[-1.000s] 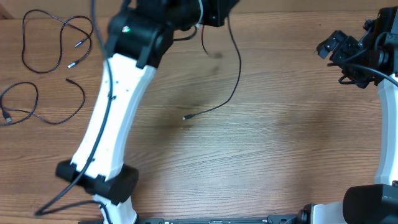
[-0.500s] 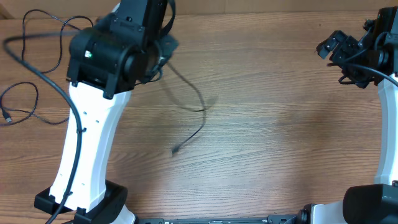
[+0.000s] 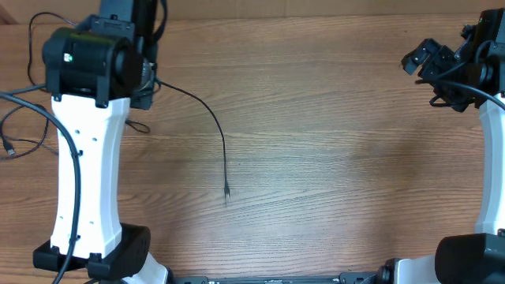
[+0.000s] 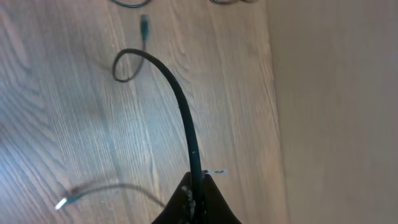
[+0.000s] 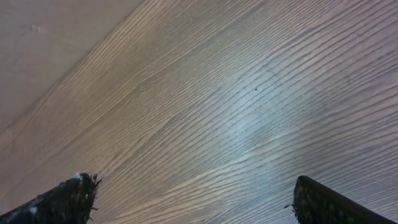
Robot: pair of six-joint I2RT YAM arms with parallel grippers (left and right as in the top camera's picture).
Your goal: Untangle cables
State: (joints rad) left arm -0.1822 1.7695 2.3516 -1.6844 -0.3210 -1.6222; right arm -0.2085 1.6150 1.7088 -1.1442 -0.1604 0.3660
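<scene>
My left gripper (image 4: 196,182) is shut on one thin black cable (image 4: 180,106), which rises from the jaws and curls round and ends in a plug tip. In the overhead view this cable (image 3: 220,134) trails from under the left wrist out to a plug tip (image 3: 226,192) near the table's middle. Other cables (image 3: 31,35) lie at the far left, partly hidden by the left arm. One plug tip (image 4: 144,25) and a silver-tipped strand (image 4: 65,202) show in the left wrist view. My right gripper (image 5: 199,199) hangs open over bare wood, far from every cable.
The left arm's white link (image 3: 83,173) and its thick black cable (image 3: 67,150) cover the left side of the table. The right arm (image 3: 473,71) stands at the far right edge. The table's back edge (image 4: 273,93) runs close beside the left gripper.
The left arm has swung left across the table, dragging the held cable with it. The cable's free tip has slid left and toward the front. The right arm has not moved.
</scene>
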